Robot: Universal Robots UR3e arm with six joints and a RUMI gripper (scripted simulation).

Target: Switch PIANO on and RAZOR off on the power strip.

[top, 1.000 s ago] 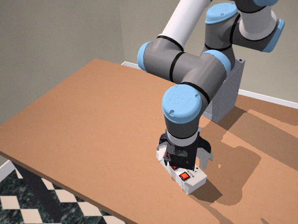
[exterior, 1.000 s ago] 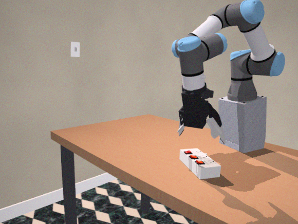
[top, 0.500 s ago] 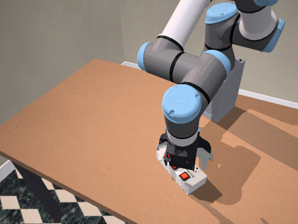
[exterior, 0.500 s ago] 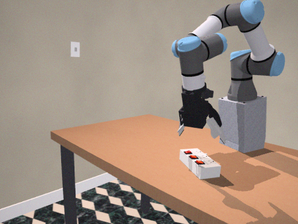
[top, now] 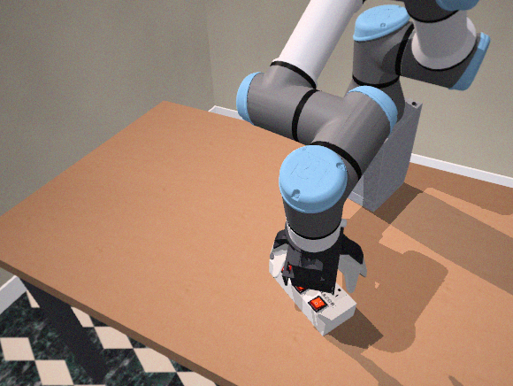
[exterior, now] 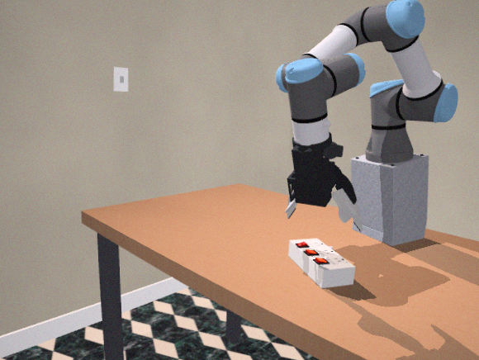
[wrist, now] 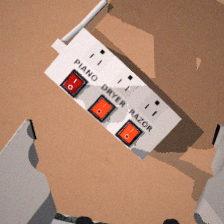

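Note:
The white power strip [wrist: 112, 97] lies flat on the wooden table with its switch side up. It carries three red rocker switches in a row, labelled PIANO [wrist: 71, 83], DRYER [wrist: 101, 108] and RAZOR [wrist: 128, 133]. The PIANO rocker looks darker red; the DRYER and RAZOR rockers look brighter. My gripper [exterior: 320, 215] hangs open and empty above the strip [exterior: 322, 263], clear of it, with its fingers pointing down. In the top view the gripper [top: 315, 270] hides most of the strip [top: 316, 301]; only the RAZOR end shows.
The grey robot pedestal [exterior: 390, 198] stands on the table just behind the strip. The table's front edge [exterior: 231, 289] runs close to the strip. A short white cable stub [wrist: 82, 22] leaves the strip at the PIANO end.

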